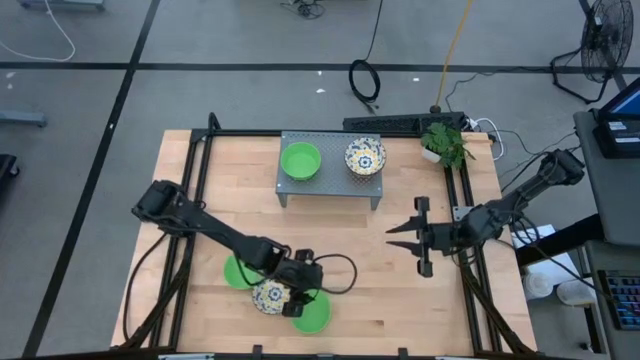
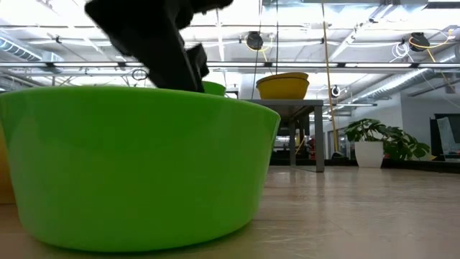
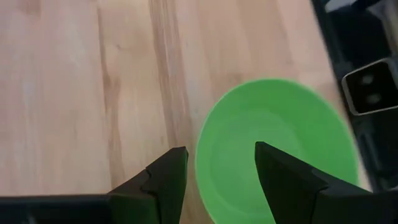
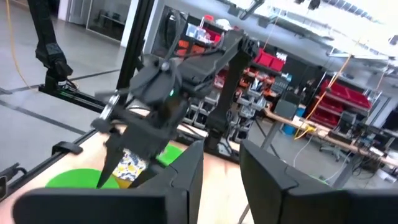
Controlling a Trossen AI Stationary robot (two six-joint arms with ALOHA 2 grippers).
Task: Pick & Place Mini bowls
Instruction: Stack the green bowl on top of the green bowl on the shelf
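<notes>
- My left gripper (image 1: 300,292) hangs at the front edge of the table (image 1: 400,300), its jaws parted and holding nothing. It sits over the near green bowl (image 1: 314,314).
- From my left wrist, the rim of that green bowl (image 3: 280,149) runs between my two fingers (image 3: 166,180). One finger is outside the wall and the other is over the hollow.
- To do this pick well, I would come straight down so the wall slides between the fingers, then close on the rim alone. I judge the wall thin and slick, so I want a square, deep bite and a level lift.
- The risk I see is the crowd. A floral bowl (image 1: 270,296) lies just beside my gripper, with a second green bowl (image 1: 236,272) just beyond it. A slanted approach could nudge either one.
- My right gripper (image 1: 400,236) waits over bare wood on the right side, jaws apart and empty, well apart from every bowl.
- The grey stand (image 1: 330,186) at the back carries one green bowl (image 1: 300,160) and one stack of two floral bowls (image 1: 365,156), side by side and apart.
- I can count six bowls, and every one whose inside shows is empty.
</notes>
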